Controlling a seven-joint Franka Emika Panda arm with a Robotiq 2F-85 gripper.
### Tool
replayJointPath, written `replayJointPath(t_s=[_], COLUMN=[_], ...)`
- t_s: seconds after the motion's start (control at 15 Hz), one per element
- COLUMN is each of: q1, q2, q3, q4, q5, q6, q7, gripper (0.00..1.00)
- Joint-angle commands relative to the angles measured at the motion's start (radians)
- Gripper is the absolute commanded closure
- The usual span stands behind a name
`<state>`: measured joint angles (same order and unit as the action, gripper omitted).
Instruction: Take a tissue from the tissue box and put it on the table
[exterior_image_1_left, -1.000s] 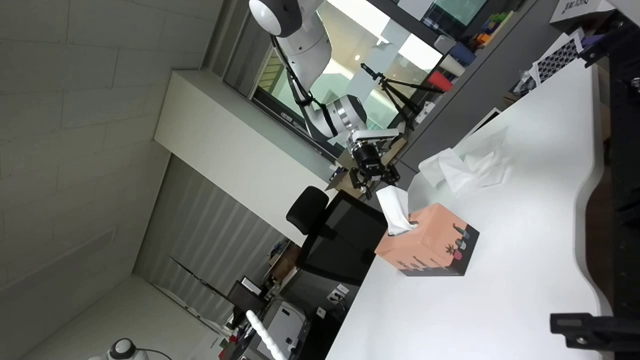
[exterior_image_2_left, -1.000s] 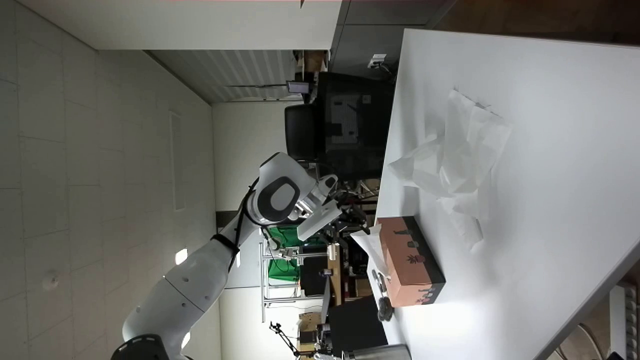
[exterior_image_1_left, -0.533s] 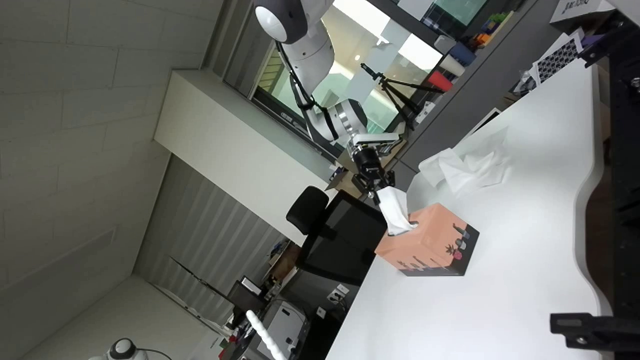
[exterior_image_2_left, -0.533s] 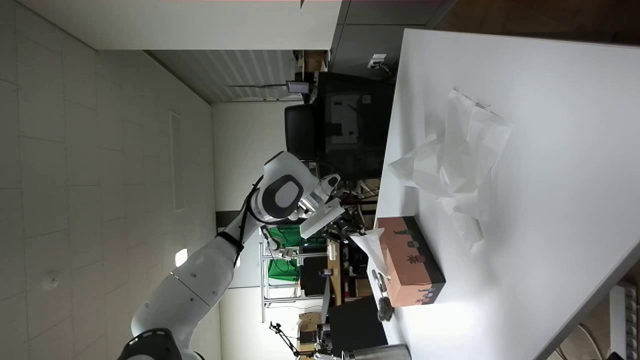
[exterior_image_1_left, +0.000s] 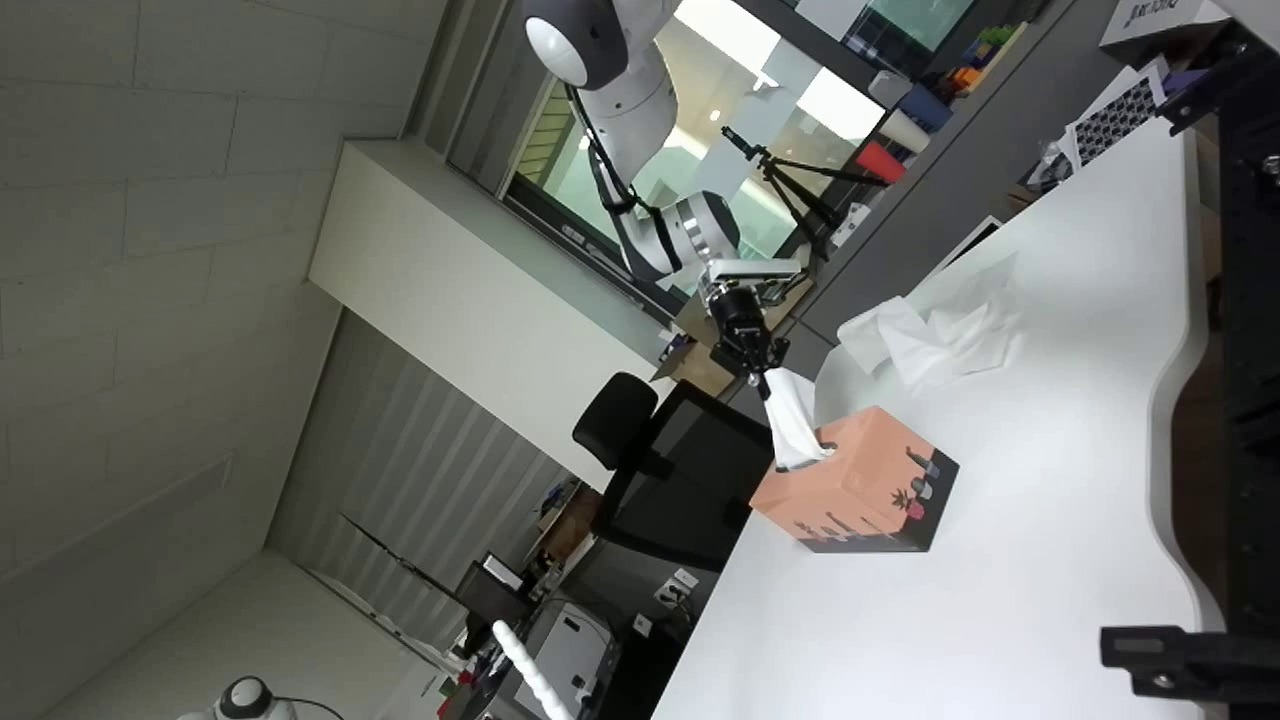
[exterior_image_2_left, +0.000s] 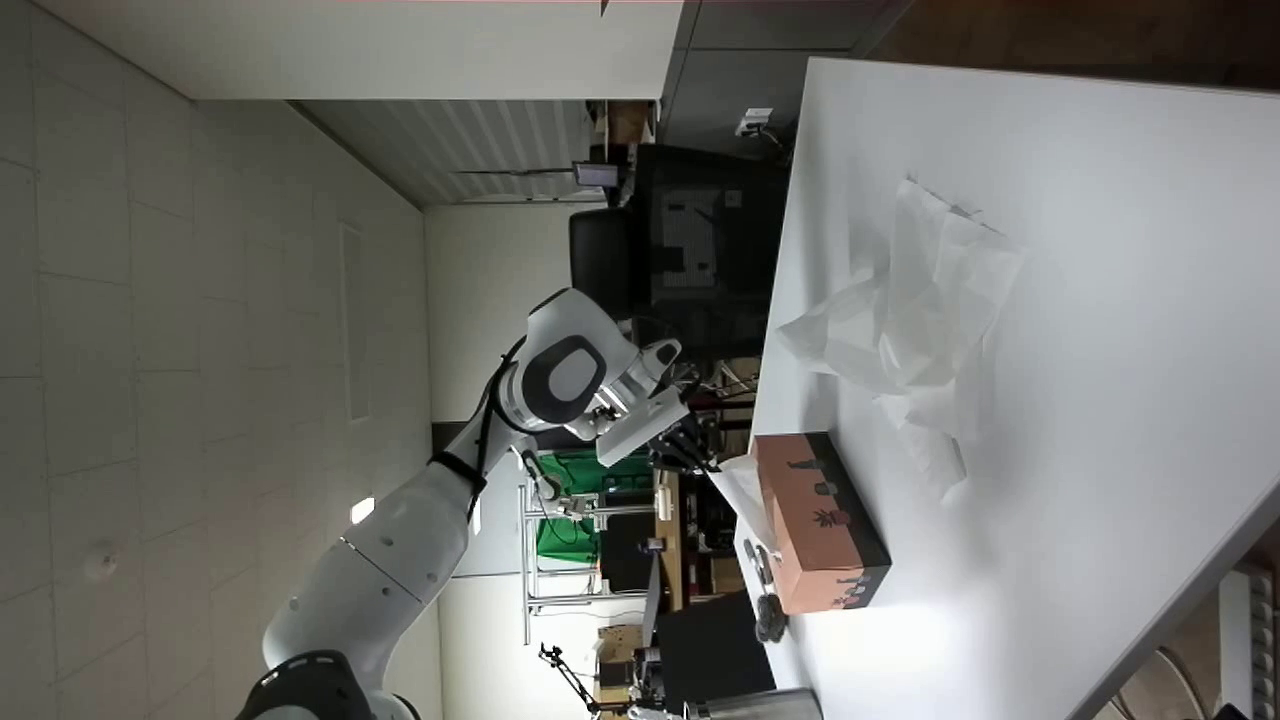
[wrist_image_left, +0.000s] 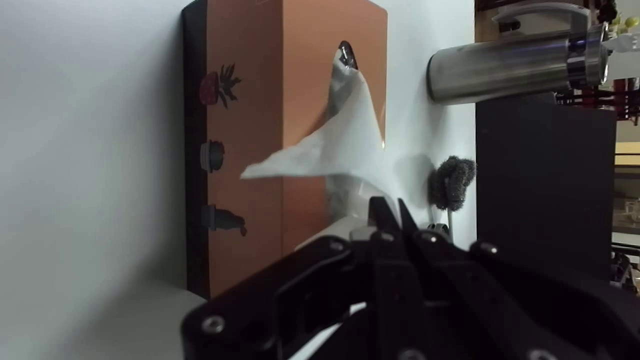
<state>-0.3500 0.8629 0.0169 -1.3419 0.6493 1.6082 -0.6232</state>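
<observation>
Your black two-fingered claw (wrist_image_left: 393, 214) sits at the lower centre of the wrist view, its tips nearly together, pinching one end of a thin, soft white tissue (wrist_image_left: 350, 142). Left to right, you have the smooth white tabletop (wrist_image_left: 90, 150) filling the left side, then the salmon-pink cardboard tissue box (wrist_image_left: 255, 130) with printed cacti, standing at upper centre. That tissue comes out of the box's top face and runs down to your claw, one loose corner pointing left. Right of centre you see a dark grey, fuzzy clump (wrist_image_left: 450, 183), then a cylindrical brushed-steel flask (wrist_image_left: 500, 70) at upper right, and a flat black panel (wrist_image_left: 545, 185) at the right. In an exterior view, your white-and-grey robot arm (exterior_image_2_left: 400, 560) reaches from lower left to the centre, the box is just below and right of the claw, and some crumpled, thin white paper (exterior_image_2_left: 925, 310) lies on the tabletop in the right half, apart from the box.
</observation>
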Motion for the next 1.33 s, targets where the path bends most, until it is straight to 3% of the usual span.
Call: replayJointPath(t_s=[0.0,0.33,0.73,1.0,1.27], q1=[-0.016,-0.01,0.017,0.005,0.011], q2=[-0.019,-0.116,-0.318,-0.418,-0.4], q3=[0.014,-0.007,-0.079,-0.129,-0.177], q4=[0.042,0.034,-0.06,-0.2,-0.315], q5=[0.002,-0.008,-0.164,-0.274,-0.366], q6=[-0.036,-0.043,0.098,0.299,0.579], q7=[0.04,0.089,0.174,0.168,0.222], gripper=[1.0,1.0,1.0,1.0,1.0])
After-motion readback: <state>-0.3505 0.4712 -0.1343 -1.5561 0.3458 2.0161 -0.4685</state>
